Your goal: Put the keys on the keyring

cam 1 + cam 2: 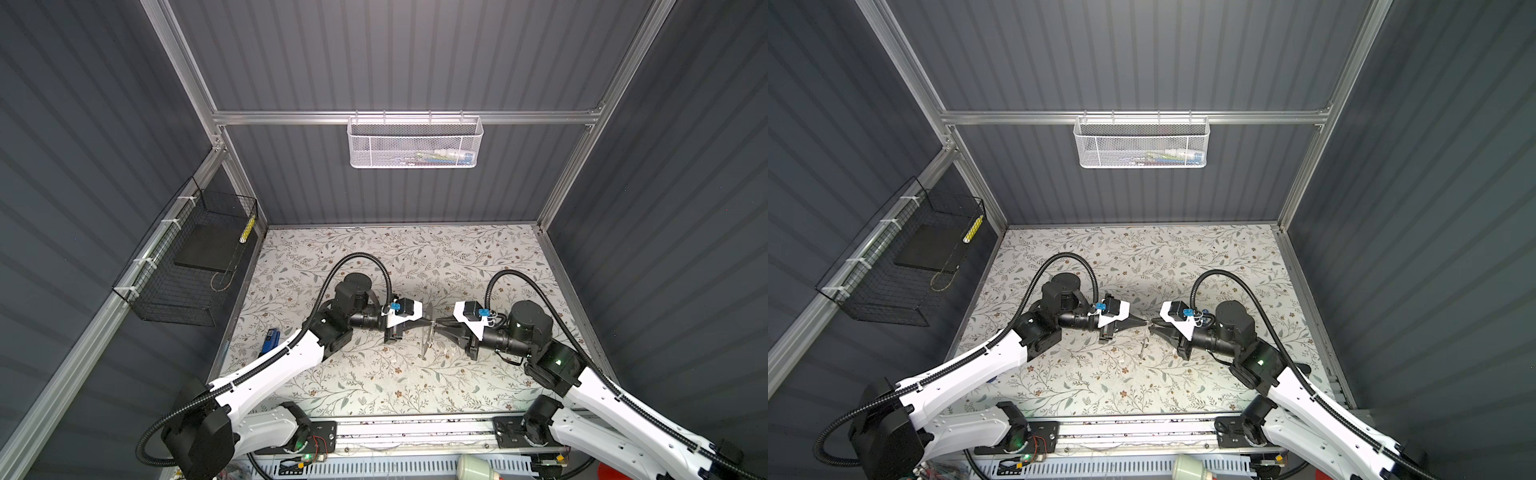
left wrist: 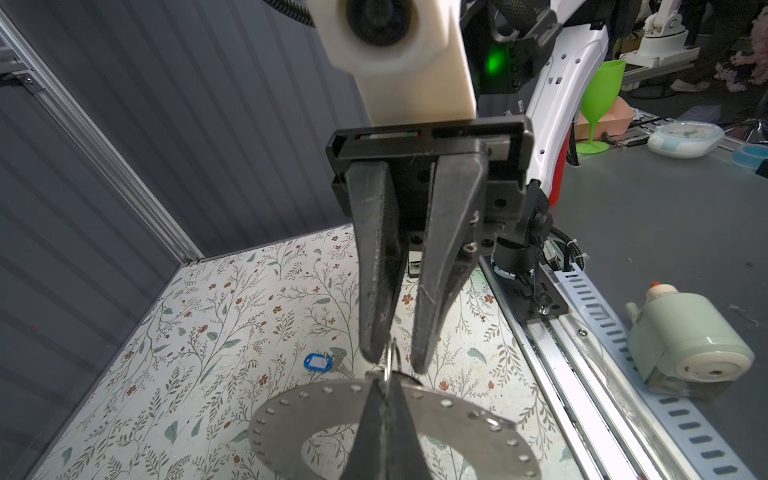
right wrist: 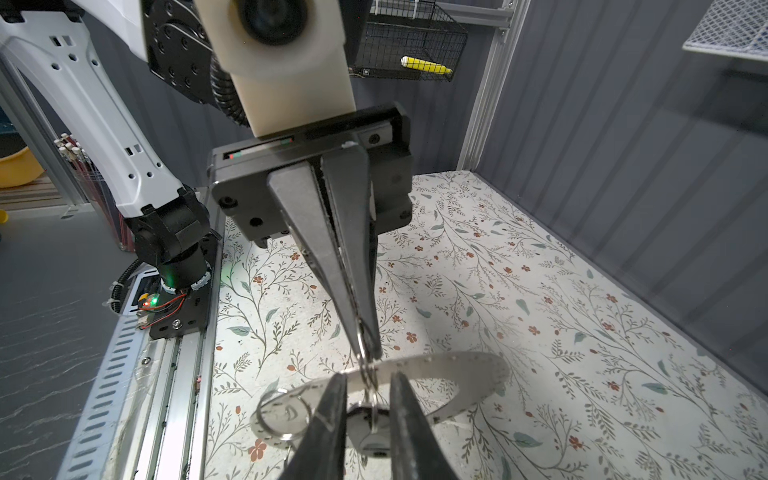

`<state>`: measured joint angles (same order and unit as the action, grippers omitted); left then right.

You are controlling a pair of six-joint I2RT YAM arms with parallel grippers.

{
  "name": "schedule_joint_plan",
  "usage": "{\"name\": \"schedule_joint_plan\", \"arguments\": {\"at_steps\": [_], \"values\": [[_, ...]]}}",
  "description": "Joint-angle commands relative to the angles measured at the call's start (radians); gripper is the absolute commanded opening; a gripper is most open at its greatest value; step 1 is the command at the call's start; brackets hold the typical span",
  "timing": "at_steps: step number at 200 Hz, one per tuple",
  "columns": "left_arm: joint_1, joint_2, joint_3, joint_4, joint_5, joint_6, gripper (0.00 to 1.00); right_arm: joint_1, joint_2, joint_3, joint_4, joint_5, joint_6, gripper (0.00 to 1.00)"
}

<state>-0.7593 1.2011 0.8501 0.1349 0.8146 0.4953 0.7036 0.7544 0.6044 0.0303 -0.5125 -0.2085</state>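
From the 6 o'clock edge of the floral-patterned table (image 1: 374,386), both arms reach inward and meet tip to tip near its centre. The left gripper (image 3: 368,349) is clenched on the rim of the wide, flat grey metal keyring (image 2: 291,415) with small holes around its band. The keyring looks edge-on and wire-thin in both top views.

The right gripper (image 2: 395,365) faces it from 3 o'clock with its jaws narrowly apart. The black oval fob key (image 3: 368,432) and a small wire split ring (image 3: 371,384) lie between them — whether they pinch the fob I cannot tell. The silvery key with the blue white-labelled plastic tag (image 2: 318,361) lies flat on the cloth, apart from the keyring.

At 9 o'clock a blue rectangular block (image 1: 270,338) sits by the table's edge. Farther off, a black wire basket (image 1: 187,270) hangs at 10 o'clock — and a white mesh basket (image 1: 415,143) at 12 o'clock.
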Motion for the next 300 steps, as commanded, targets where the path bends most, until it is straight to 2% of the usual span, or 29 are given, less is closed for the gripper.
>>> {"name": "schedule_joint_plan", "arguments": {"at_steps": [1,57,99,113,135,156,189,213,300], "values": [[0.003,0.008,0.046,0.0,0.044,-0.009,0.0,-0.002,-0.004,0.012,0.026,-0.006,-0.012,0.17],[0.003,0.023,0.062,-0.031,0.069,0.0,0.0,-0.003,-0.01,0.004,0.054,-0.008,-0.024,0.08],[0.003,0.021,0.068,-0.049,0.052,0.014,0.0,-0.003,-0.004,0.012,0.013,-0.003,-0.043,0.0],[0.003,0.018,0.085,-0.103,0.013,0.052,0.28,-0.002,0.001,0.027,-0.025,0.0,-0.051,0.0],[0.004,0.016,0.139,-0.228,-0.092,0.145,0.38,-0.002,0.013,0.073,-0.125,0.01,-0.07,0.0],[-0.004,0.024,0.205,-0.373,-0.135,0.244,0.38,-0.003,0.029,0.108,-0.201,0.023,-0.08,0.0],[-0.044,0.036,0.249,-0.481,-0.192,0.335,0.36,-0.003,0.068,0.155,-0.267,0.016,-0.077,0.0],[-0.061,0.035,0.253,-0.483,-0.235,0.347,0.35,-0.003,0.101,0.186,-0.307,0.005,-0.078,0.0],[-0.093,0.081,0.304,-0.564,-0.261,0.381,0.25,-0.003,0.125,0.193,-0.3,-0.011,-0.069,0.0]]}}
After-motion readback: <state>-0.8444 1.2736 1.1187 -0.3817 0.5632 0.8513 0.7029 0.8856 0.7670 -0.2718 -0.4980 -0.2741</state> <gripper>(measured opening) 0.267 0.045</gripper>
